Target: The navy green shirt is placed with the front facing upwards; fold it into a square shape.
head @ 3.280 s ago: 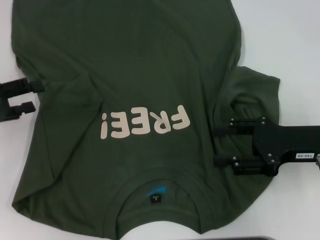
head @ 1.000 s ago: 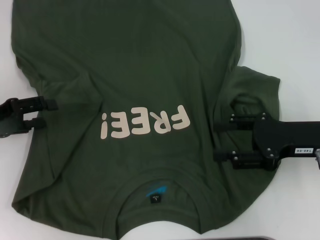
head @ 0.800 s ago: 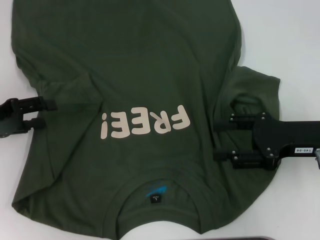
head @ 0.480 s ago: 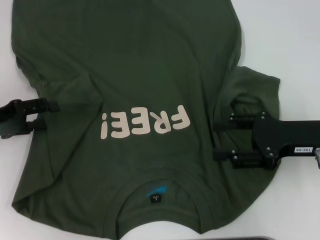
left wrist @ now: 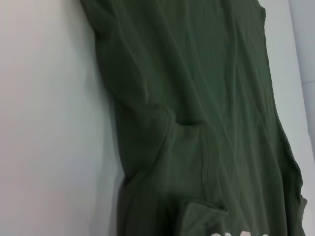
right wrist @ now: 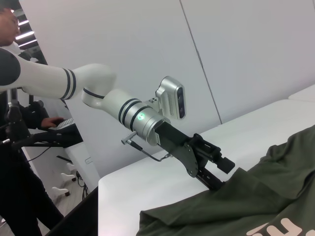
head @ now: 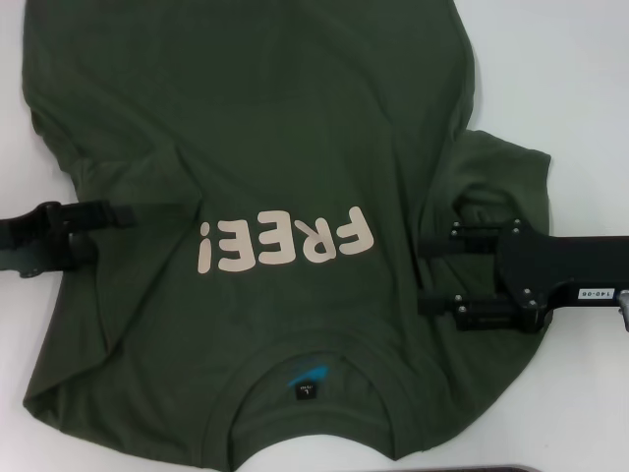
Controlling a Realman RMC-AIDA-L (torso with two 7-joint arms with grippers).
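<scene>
The navy green shirt point(head: 275, 128) lies front up on the white table point(head: 570, 79), collar and blue neck label nearest me, cream "FREE!" letters point(head: 285, 241) upside down. It also shows in the left wrist view point(left wrist: 197, 123) and the right wrist view point(right wrist: 246, 206). My left gripper point(head: 110, 232) is at the shirt's left edge, open, with its fingers reaching in at the fabric's border; the right wrist view shows it point(right wrist: 221, 174) with one finger above the cloth and one at its edge. My right gripper point(head: 432, 273) is open over the shirt's right side, beside the bunched right sleeve point(head: 506, 167).
The shirt's left sleeve is folded in over the front, leaving a crease point(left wrist: 192, 123). A dark object point(head: 521, 468) lies at the table's near edge. A person point(right wrist: 19, 147) stands beyond the table's left side.
My left gripper has moved right and lower at the shirt's left edge. The right gripper and the shirt have stayed in place.
</scene>
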